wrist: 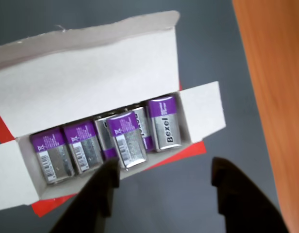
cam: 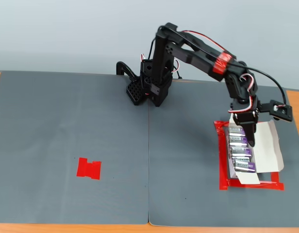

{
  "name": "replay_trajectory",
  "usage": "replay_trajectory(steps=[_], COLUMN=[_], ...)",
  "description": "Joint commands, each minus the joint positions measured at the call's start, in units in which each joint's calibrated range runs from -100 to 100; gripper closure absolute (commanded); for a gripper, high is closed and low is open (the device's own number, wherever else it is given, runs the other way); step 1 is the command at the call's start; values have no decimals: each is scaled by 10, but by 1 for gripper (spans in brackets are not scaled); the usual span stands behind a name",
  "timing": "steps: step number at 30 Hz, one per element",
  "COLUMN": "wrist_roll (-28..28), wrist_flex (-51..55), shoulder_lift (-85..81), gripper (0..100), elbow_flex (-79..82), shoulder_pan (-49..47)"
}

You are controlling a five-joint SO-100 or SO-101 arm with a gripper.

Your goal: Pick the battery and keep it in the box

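The white box (wrist: 91, 73) lies open with its long lid folded back. Several purple-and-silver batteries sit in a row inside it. One battery (wrist: 126, 141) lies tilted on top of the others near the middle. My gripper (wrist: 166, 167) is open and empty, with its two black fingers just in front of the box's near wall. In the fixed view the gripper (cam: 250, 138) hangs over the far part of the box (cam: 272, 145), above the row of batteries (cam: 241, 156).
The box sits inside a red tape frame (cam: 222, 162) on the grey mat (cam: 91, 121). A flat red tape patch (cam: 89, 168) lies at the mat's left. The arm's base (cam: 149, 87) stands at the back. The orange table edge (wrist: 278, 97) runs along the right.
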Motion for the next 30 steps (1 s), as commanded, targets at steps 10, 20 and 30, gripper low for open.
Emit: replay_trajectory(steps=[10,20,30], wrist_roll=[-1,-33,-81], wrist_flex=[89,81,39], shoulder_lift=[-204,-380,-549], gripper=[98,98,98], elbow_flex=[-20,62,249], shoulder_pan=[51,158,322])
